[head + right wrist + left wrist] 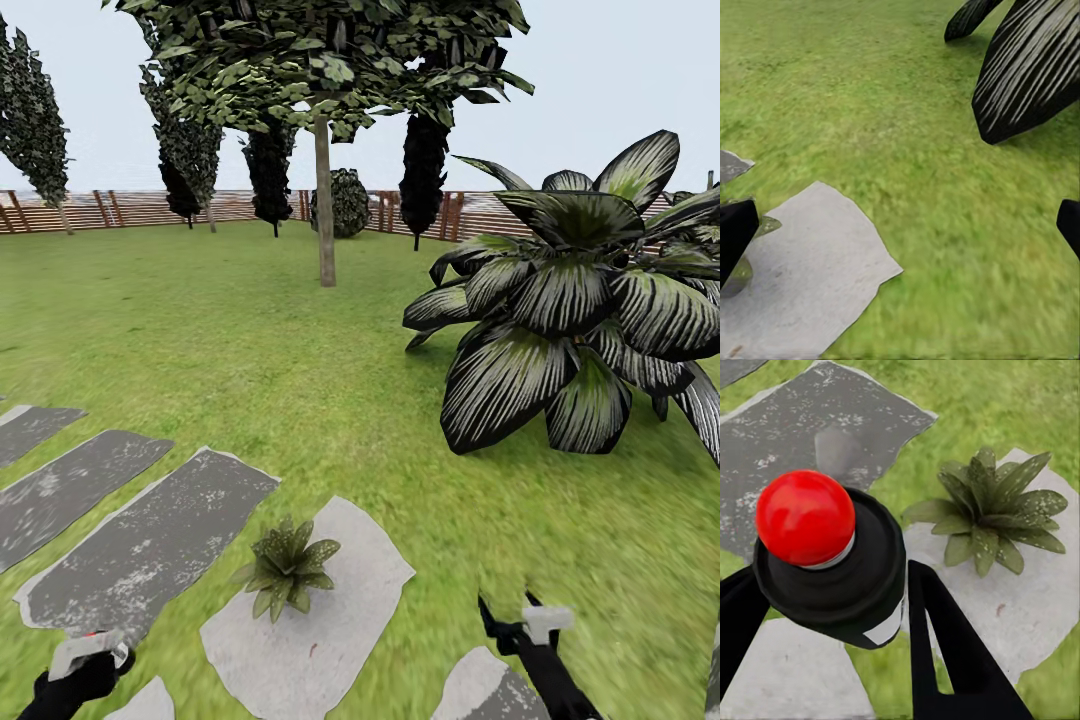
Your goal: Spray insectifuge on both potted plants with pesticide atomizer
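**Robot holding a spray bottle beside a small plant on a garden stepping stone**

The left claw point(832, 607) is closed around the pesticide atomizer point(832, 570), its black fingers point(952, 652) pressed against either side of the bottle. From the left wrist camera, the bottle's round dark top carries a red ball-shaped cap, and a white label patch shows on its side. Just beyond the bottle, a potted plant point(288, 566), a low rosette of pointed, speckled olive leaves, sits on a pale grey stepping stone point(330, 640) in the lawn point(250, 350). The right claw point(520, 620) hangs over grass on the other side of that stone, its fingers spread wide and holding nothing. Past the stone, a large striped-leaf palm point(580, 300) spreads out. Behind it stand trees and a brown slatted fence point(140, 208).
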Available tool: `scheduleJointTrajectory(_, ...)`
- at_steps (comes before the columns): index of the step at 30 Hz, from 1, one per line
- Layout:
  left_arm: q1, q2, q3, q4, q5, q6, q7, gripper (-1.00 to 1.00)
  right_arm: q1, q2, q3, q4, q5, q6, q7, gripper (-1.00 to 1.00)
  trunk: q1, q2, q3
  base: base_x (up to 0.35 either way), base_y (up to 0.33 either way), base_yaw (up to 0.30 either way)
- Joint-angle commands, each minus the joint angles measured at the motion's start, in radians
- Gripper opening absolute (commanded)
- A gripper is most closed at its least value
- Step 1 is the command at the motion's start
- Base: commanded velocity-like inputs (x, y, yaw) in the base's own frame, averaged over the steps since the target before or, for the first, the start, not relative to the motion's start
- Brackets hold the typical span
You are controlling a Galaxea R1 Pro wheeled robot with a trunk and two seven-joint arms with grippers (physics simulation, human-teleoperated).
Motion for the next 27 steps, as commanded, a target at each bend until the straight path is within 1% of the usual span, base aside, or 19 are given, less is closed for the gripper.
scheduleJointTrajectory(1,0.011,0.0,0.027,0.008,-0.011,-0.023,0.035,-1.0,-0.001,0.001,-0.011,0.081,-0.004,-0.093,0.005,1.0,0.0,-0.001,-0.001,0.0,0.0,0.0)
scheduleJointTrajectory(2,0.022,-0.001,0.036,0.014,-0.011,-0.032,0.059,-1.0,-0.001,0.001,-0.012,0.133,-0.021,-0.156,0.005,1.0,0.0,-0.001,-0.001,0.0,0.0,0.0)
scheduleJointTrajectory(3,0.044,-0.002,0.044,0.026,-0.01,-0.048,0.093,-1.0,-0.001,0.001,-0.018,0.223,-0.073,-0.26,0.005,1.0,0.0,-0.001,-0.001,0.0,0.0,0.0)
scheduleJointTrajectory(4,0.057,-0.002,0.047,0.033,-0.01,-0.061,0.109,-1.0,-0.001,0.001,-0.02,0.277,-0.114,-0.314,0.005,1.0,0.0,-0.001,-0.001,0.0,0.0,0.0)
scheduleJointTrajectory(5,0.075,-0.003,0.05,0.045,-0.009,-0.079,0.123,-1.0,-0.001,0.001,-0.022,0.341,-0.179,-0.363,0.005,1.0,0.0,-0.001,-0.001,0.0,0.0,0.0)
scheduleJointTrajectory(6,0.091,-0.003,0.052,0.061,-0.009,-0.092,0.131,-1.0,-0.001,0.001,-0.023,0.376,-0.227,-0.389,0.006,1.0,0.0,-0.001,-0.001,0.0,0.0,0.0)
scheduleJointTrajectory(7,0.099,-0.002,0.052,0.076,-0.009,-0.099,0.135,-1.0,-0.001,0.0,-0.024,0.389,-0.248,-0.398,0.006,1.0,0.0,-0.001,-0.001,0.0,0.0,0.0)
scheduleJointTrajectory(8,0.107,0.0,0.052,0.11,-0.01,-0.106,0.137,-1.0,-0.001,-0.003,-0.024,0.401,-0.267,-0.406,0.008,1.0,0.0,-0.001,-0.001,0.0,0.0,0.0)
scheduleJointTrajectory(10,0.112,0.001,0.051,0.141,-0.01,-0.112,0.139,-1.0,-0.001,-0.002,-0.024,0.409,-0.28,-0.412,0.01,1.0,0.0,-0.001,-0.001,0.0,0.0,0.0)
scheduleJointTrajectory(13,0.114,0.001,0.051,0.158,-0.01,-0.114,0.14,-1.0,-0.001,-0.001,-0.023,0.413,-0.285,-0.414,0.009,1.0,0.0,-0.001,-0.001,0.0,0.0,0.0)
scheduleJointTrajectory(18,0.115,0.001,0.047,0.164,-0.011,-0.114,0.14,-1.0,-0.001,0.002,-0.024,0.414,-0.287,-0.415,0.007,1.0,0.0,-0.001,-0.001,0.0,0.0,0.0)
scheduleJointTrajectory(23,0.115,0.001,0.047,0.166,-0.012,-0.114,0.14,-1.0,-0.001,-0.005,-0.023,0.414,-0.286,-0.415,0.008,1.0,0.0,-0.001,-0.001,0.0,0.0,0.0)
scheduleJointTrajectory(27,0.115,0.001,0.046,0.166,-0.012,-0.114,0.14,-1.0,-0.001,-0.001,-0.022,0.422,-0.285,-0.414,0.009,1.0,0.0,-0.001,-0.001,0.0,0.0,0.0)
